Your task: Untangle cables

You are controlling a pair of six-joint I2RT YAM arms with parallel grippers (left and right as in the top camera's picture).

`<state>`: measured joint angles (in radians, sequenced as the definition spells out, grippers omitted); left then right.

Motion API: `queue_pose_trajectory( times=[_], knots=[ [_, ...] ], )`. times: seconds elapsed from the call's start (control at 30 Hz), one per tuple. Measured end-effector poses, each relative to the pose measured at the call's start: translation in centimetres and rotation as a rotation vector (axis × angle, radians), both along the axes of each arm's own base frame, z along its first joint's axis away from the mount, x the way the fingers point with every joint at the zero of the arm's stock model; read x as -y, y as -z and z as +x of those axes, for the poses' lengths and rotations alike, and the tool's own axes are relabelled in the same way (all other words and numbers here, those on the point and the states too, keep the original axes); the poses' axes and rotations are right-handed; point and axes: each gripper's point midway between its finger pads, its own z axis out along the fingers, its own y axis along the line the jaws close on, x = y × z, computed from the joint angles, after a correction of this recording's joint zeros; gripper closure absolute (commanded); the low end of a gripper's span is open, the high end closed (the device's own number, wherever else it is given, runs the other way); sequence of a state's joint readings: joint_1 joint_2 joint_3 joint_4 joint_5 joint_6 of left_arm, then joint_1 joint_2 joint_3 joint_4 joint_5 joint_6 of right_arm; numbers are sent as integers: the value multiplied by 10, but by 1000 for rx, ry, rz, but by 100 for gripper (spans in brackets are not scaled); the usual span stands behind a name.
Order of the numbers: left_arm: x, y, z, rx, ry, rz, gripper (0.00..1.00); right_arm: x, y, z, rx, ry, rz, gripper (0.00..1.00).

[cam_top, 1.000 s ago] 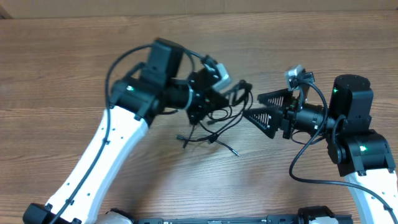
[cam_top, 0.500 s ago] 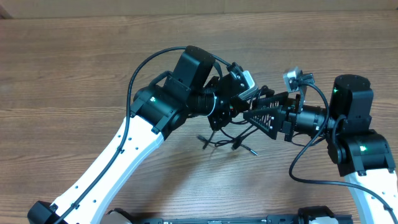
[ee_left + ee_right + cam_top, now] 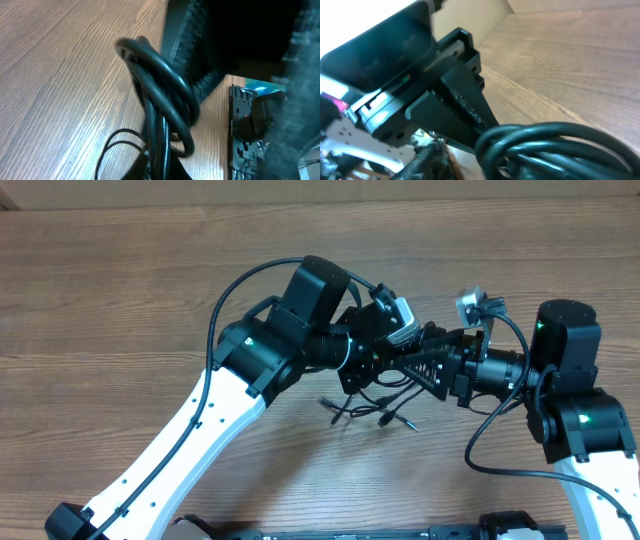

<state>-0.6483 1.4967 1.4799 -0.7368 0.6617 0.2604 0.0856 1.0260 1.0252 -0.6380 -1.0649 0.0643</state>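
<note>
Over the brown wood-grain table [image 3: 120, 280] the two arms meet tip to tip a little right of centre. The left gripper [image 3: 372, 363], a black two-finger tool on the white-and-black left arm [image 3: 190, 445], has its jaws pressed together on the cables [image 3: 372, 398], a small bundle of thin, flexible black cords. The bundle is pinched at its top and hangs lifted, with loose strands drooping toward the near side and small plug ends reaching down toward the wood just near of the grippers; whether those ends touch the surface cannot be told. In the left wrist view the cables [image 3: 162, 105] show as several glossy black cords folded into a tight loop right against the dark ribbed finger [image 3: 200, 55], with two thinner strands curling off to the lower left above the wood. The right gripper [image 3: 425, 365], black with triangular ribbed fingers, points left from the black-and-white right arm [image 3: 565, 380] and reaches into the same knot, its tips just beside the left gripper's. Its jaws look narrow about the cords, but they still stand apart and are not yet clamped on a strand. In the right wrist view a thick curl of the cables [image 3: 555, 142] fills the lower right, close under the camera, and the left gripper [image 3: 452, 87] looms just behind it to the left, right at the loop
</note>
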Motion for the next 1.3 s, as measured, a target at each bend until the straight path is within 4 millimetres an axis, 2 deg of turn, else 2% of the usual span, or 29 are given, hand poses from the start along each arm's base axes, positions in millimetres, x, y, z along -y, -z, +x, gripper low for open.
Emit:
queue_pose_trajectory(
  times=[0.27, 0.4, 0.53, 0.8, 1.07, 1.3],
  knots=[
    [-2, 2, 3, -14, -31, 12, 96, 1, 2, 2, 0, 16, -12, 86],
    [-3, 3, 6, -11, -53, 22, 96, 1, 2, 2, -1, 13, -12, 88],
    [-5, 5, 10, -15, -82, 33, 96, 0, 2, 0, -5, 4, -5, 95],
    [-9, 9, 16, -13, -129, 60, 96, -9, -21, -16, 70, -130, 82, 96],
    [-33, 23, 36, -95, -322, 132, 96, -12, -28, -22, 91, -186, 115, 96],
    [-80, 31, 69, -238, -558, 127, 96, -12, -27, -21, 90, -189, 117, 96]
  ],
)
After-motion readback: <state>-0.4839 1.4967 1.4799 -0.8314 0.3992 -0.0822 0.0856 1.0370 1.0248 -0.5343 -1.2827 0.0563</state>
